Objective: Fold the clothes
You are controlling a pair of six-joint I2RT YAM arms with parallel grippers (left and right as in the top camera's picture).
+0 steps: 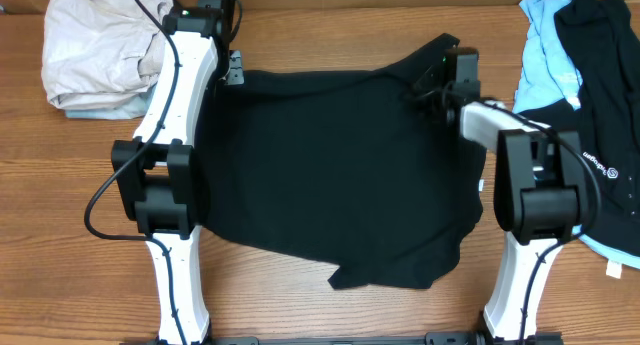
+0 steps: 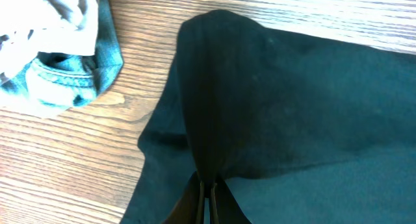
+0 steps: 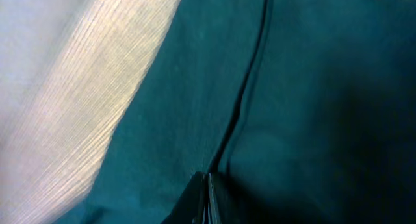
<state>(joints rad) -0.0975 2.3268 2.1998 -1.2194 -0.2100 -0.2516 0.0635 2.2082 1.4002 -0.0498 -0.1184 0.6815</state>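
Wood-grain table [image 1: 330,305] seen from above, with garments lying from edge to edge. Upper left of the frame: beige pile [image 1: 95,50], crumpled, with a paler layer showing beneath it. Just right of the pile, the left arm [image 1: 175,135] runs up from the lower edge, and a black cable [image 1: 100,200] loops out on its left side. The left gripper [image 1: 232,70] sits at the upper left corner of the black garment [image 1: 340,175]. This garment lies spread over the centre of the table between the two arms. Its lower hem is uneven and a small white tag [image 1: 481,187] shows at its right edge. The right gripper [image 1: 432,85] meets the upper right corner, where the cloth is bunched. Right of the right arm [image 1: 530,195]: blue garment [image 1: 545,45], partly covered by a logo garment [image 1: 600,115], black with white print.

The left wrist view adds detail hidden from above: denim [image 2: 58,81] lies under the beige cloth, and the jaws are pinched together on a raised fold of the black garment. The right wrist view is blurred. Its jaws are likewise pressed shut on black cloth beside a seam [image 3: 244,100], with bare table at the left of the frame.
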